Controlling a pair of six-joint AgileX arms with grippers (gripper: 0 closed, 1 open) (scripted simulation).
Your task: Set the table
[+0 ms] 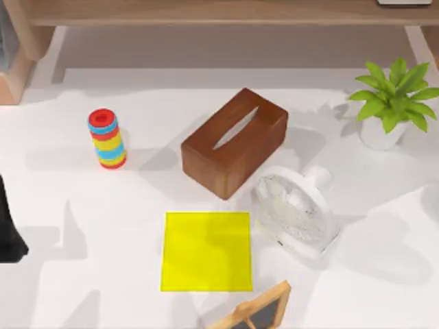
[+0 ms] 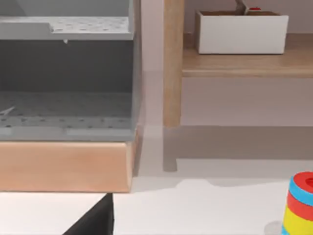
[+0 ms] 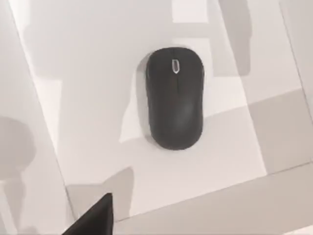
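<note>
The white table [image 1: 89,212] carries a yellow square mat [image 1: 206,251] near its front middle. Behind the mat, a brown wooden tissue box [image 1: 234,141] lies at an angle, and a white desk fan [image 1: 295,212] lies to the mat's right. My left arm [image 1: 8,229] sits at the table's left edge, with a dark part of its gripper [image 2: 95,220] facing the shelf unit. In the right wrist view, a black computer mouse [image 3: 174,97] rests on the white table [image 3: 98,73], above and to the right of a dark part of the right gripper [image 3: 93,219].
A ring-stacking toy [image 1: 106,138] stands at the back left, and a potted green plant [image 1: 392,103] at the back right. A wood-framed small board [image 1: 257,312] leans at the front edge. The wooden shelf unit [image 1: 219,12] runs along the back and holds a white box [image 2: 239,32].
</note>
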